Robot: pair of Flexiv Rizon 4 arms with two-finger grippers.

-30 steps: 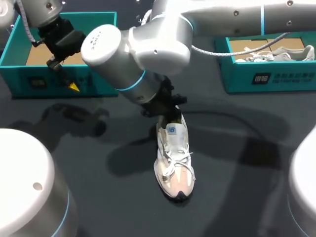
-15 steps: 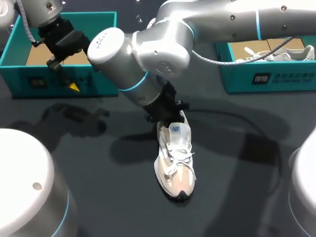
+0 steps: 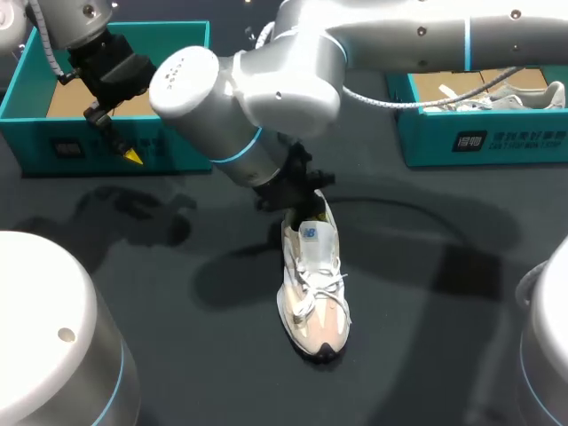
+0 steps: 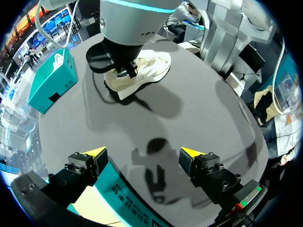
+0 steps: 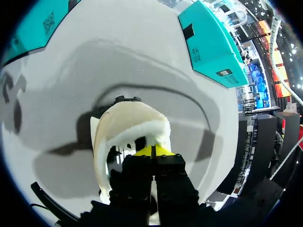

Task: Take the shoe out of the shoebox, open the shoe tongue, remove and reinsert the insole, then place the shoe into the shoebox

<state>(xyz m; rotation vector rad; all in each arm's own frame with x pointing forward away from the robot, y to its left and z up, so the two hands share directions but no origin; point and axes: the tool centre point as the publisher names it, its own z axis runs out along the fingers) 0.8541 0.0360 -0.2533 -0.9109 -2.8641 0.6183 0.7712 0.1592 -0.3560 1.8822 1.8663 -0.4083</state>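
Observation:
A white and beige shoe point(image 3: 313, 284) lies on the dark table, toe toward me, with its tongue raised. My right gripper point(image 3: 298, 211) is down at the shoe's heel opening. In the right wrist view its yellow tips point(image 5: 152, 151) are pressed together just inside the collar of the shoe point(image 5: 127, 126); whether anything thin is pinched between them is hidden. My left gripper point(image 3: 122, 144) hangs over the front wall of the left teal shoebox point(image 3: 53, 142). It stands open point(image 4: 143, 153) with nothing between its fingers, and the shoe point(image 4: 150, 65) lies far ahead of it.
A second teal shoebox point(image 3: 497, 138) at the back right holds another white shoe point(image 3: 506, 94). My right arm's big elbow joint point(image 3: 240, 98) hangs over the table's middle. Bare table surrounds the shoe on its near side.
The right arm's wrist swayed slightly right and back, and the shoe's heel shifted a little with it. The left arm stayed still.

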